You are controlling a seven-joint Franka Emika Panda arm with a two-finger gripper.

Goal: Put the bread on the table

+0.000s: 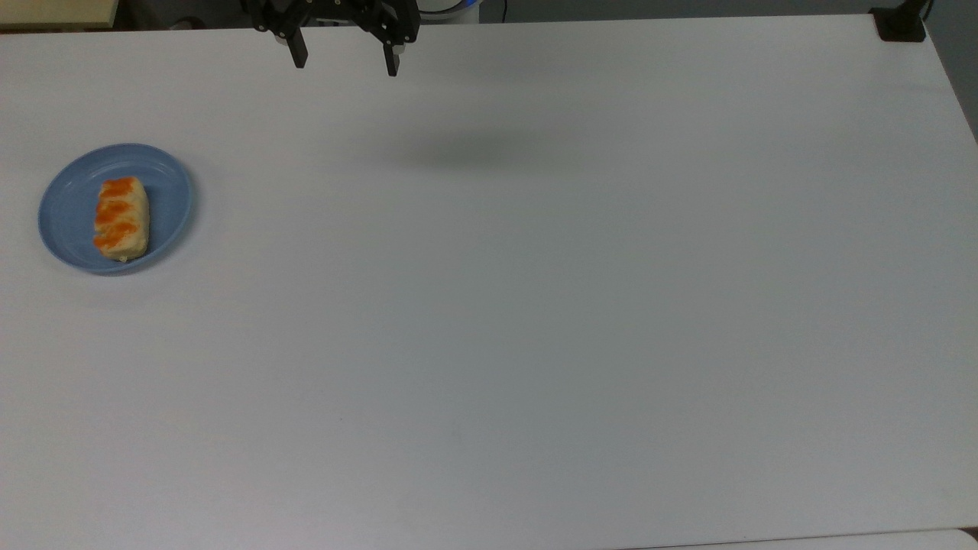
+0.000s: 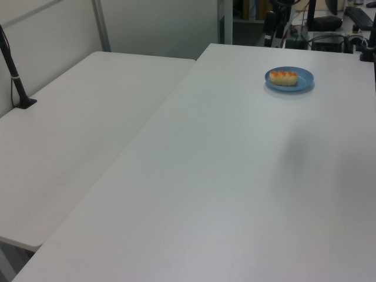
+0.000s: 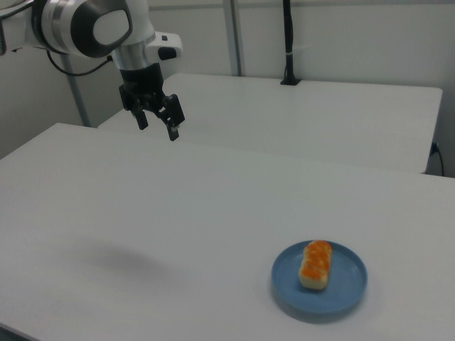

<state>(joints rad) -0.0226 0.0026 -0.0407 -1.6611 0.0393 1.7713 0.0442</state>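
Step in hand: approach, nothing picked yet. Going left to right in the top view: the bread [image 1: 121,218] lies on the blue plate [image 1: 72,229] at about 9 o'clock on the desk [image 1: 535,344], long axis running 12-to-6, orange stripes up, sitting a bit off plate centre toward the 3 o'clock side. The claw [image 1: 345,61] hangs at roughly 12 o'clock, up at the far edge, well apart from the plate, with a soft shadow on the desk below and to the top view's right of it. Its fingers are spread wide and hold nothing. In the right view the claw [image 3: 158,122] sits high above the desk, pointing down, and the bread [image 3: 316,263] on the plate is near the right view's lower right. My read: next move calls for a traverse toward 9 o'clock, stop over the bun, line the fingers across its short width, then descend without clipping the plate rim. After the grasp, lift and set it down on bare desk clear of the plate. Risk: bun looks soft, squeeze lightly.
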